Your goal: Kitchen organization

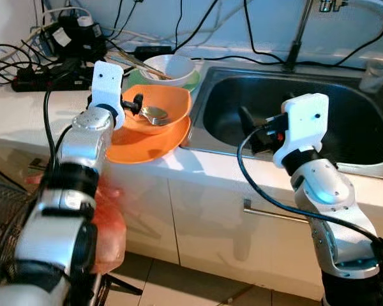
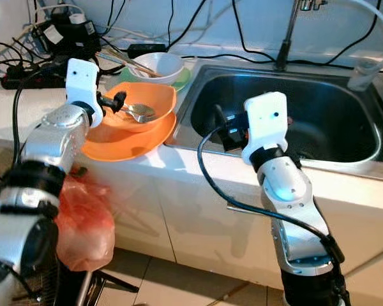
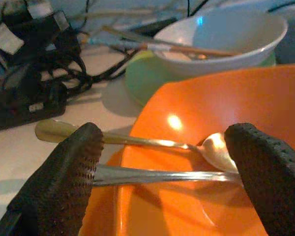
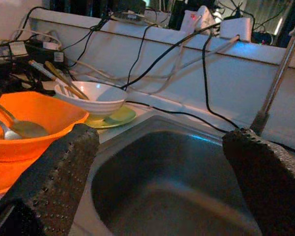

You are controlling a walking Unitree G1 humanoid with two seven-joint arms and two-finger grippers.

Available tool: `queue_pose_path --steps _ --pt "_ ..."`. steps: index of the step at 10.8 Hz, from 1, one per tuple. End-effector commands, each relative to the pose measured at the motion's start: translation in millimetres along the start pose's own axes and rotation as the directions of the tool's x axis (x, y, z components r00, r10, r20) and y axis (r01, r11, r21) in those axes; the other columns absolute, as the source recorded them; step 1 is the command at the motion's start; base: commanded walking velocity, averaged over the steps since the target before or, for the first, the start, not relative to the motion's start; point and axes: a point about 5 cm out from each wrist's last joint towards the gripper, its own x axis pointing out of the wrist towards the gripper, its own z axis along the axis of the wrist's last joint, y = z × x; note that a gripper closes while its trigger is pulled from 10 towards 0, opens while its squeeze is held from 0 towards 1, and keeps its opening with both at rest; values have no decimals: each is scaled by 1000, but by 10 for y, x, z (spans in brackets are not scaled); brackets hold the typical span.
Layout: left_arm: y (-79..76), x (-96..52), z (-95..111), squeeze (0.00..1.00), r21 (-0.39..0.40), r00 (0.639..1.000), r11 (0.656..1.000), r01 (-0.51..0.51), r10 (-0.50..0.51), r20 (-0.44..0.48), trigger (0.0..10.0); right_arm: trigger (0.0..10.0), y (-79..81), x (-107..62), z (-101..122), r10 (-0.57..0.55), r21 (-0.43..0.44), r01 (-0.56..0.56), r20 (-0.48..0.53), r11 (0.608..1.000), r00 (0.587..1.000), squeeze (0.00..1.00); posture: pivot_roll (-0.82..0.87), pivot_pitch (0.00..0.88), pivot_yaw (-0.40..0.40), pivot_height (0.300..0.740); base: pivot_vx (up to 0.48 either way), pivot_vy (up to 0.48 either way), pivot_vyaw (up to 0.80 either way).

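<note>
Left gripper (image 3: pixel 162 172) open, fingers (image 3: pixel 64 172) straddling two spoons (image 3: pixel 206 147) in orange bowl (image 1: pixel 158 109) | right gripper (image 4: pixel 157 182) open over sink (image 1: pixel 345 108) | risk I see: closing could grab both spoons or tip bowl off plate (image 1: pixel 140 148) at counter edge

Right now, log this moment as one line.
left claw open around spoons in orange bowl | right claw open over sink

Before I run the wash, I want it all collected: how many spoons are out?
2. Both spoons lie side by side in the orange bowl, handles over its rim between the open left gripper. Others may be hidden.
</note>
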Motion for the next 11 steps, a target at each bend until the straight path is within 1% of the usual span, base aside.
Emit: queue_pose_path --steps 1,2,3,4,5,6,7,8,9,10,11 --pt "38 14 70 0 6 1000 1000 0 0 9 10000 10000 17 -24 31 -1 0 1 9 1000 1000 0 -134 0 83 740 0 0 0" --pt "8 42 43 0 -10 1000 1000 15 -16 -14 10000 10000 19 -28 27 -3 1 3 7 1000 1000 0 -136 0 86 740 0 0 0" --pt "-22 53 27 0 45 999 998 49 -48 -20 10000 10000 20 -31 25 -5 2 5 5 1000 1000 0 -135 0 87 740 0 0 0" --pt "-10 58 44 0 126 996 988 93 -91 -19 10000 10000 21 -33 22 -6 3 6 4 1000 1000 0 -132 0 90 740 0 0 0" --pt "45 63 47 0 167 995 981 98 -93 -37 10000 10000 30 -33 20 -8 5 8 2 1000 1000 0 -130 0 94 740 0 0 0" --pt "105 70 72 0 91 997 994 64 -61 -39 10000 10000 32 -35 16 -12 8 12 2 1000 1000 0 -129 0 101 740 0 0 0" --pt "107 79 78 0 -24 999 999 36 -36 -34 10000 10000 31 -44 9 -19 12 19 0 1000 1000 0 -132 0 107 740 0 0 0" --pt "69 89 75 0 -116 999 993 24 -27 -25 10000 10000 28 -50 6 -24 14 24 -2 1000 1000 0 -132 0 107 740 0 0 0" --pt "40 94 87 0 -144 999 989 23 -26 -21 10000 10000 27 -50 6 -25 14 25 -2 1000 1000 0 -137 0 108 740 0 0 0" --pt "-21 103 94 0 -30 998 998 56 -56 -18 10000 10000 24 -44 8 -27 12 27 -2 1000 1000 0 -137 0 104 740 0 0 0" --pt "-31 108 98 0 -95 997 993 66 -69 -33 10000 10000 14 -42 10 -27 8 27 -2 1000 1000 0 -136 0 104 740 0 0 0"
